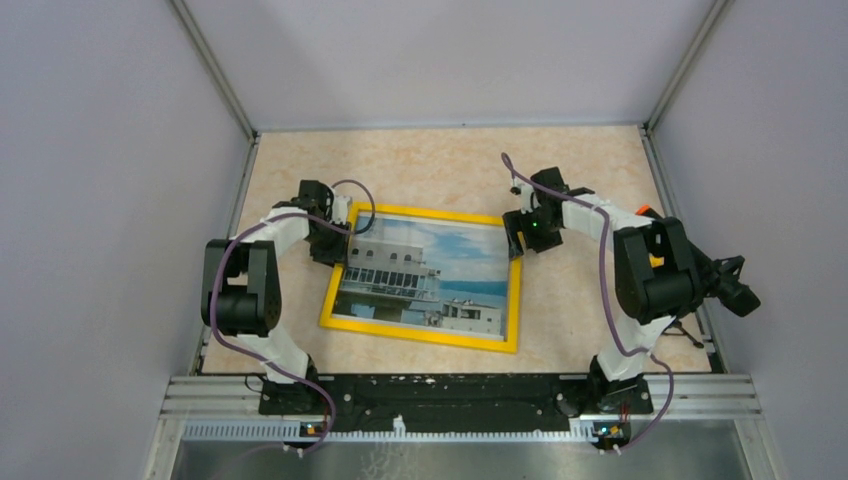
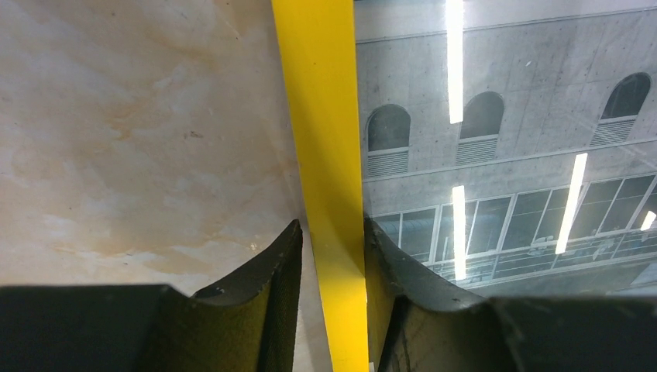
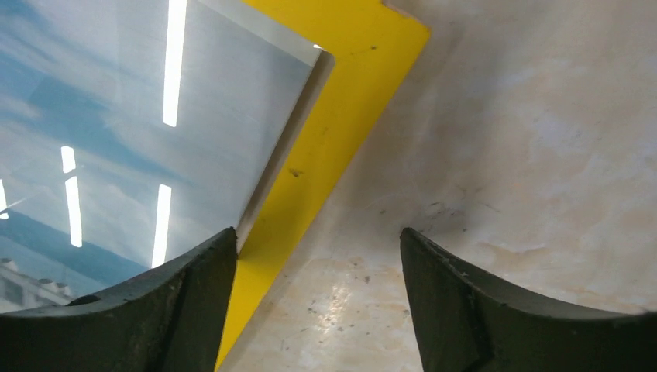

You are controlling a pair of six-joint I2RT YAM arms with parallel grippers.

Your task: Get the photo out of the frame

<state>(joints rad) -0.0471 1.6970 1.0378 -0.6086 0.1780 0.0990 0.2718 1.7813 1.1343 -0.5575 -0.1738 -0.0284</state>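
The frame (image 1: 420, 336) lies face up and a little skewed on the marbled table, with the photo (image 1: 430, 275) behind its glass. My left gripper (image 1: 332, 243) is at the frame's far left corner. In the left wrist view the left gripper (image 2: 331, 232) has narrow jaws straddling the yellow border (image 2: 318, 116). One finger touches the border on the photo (image 2: 503, 116) side, and the other stands a small gap off it. My right gripper (image 1: 520, 238) is at the far right corner. In the right wrist view the right gripper (image 3: 318, 232) is wide open and empty. One finger is over the photo (image 3: 116, 116) beside the border (image 3: 341, 101), the other over bare table.
Grey walls enclose the table (image 1: 450, 170) on three sides. An aluminium rail (image 1: 460, 395) carrying the arm bases runs along the near edge. A small orange object (image 1: 646, 211) and black gear (image 1: 735, 290) sit by the right arm at the table's right edge.
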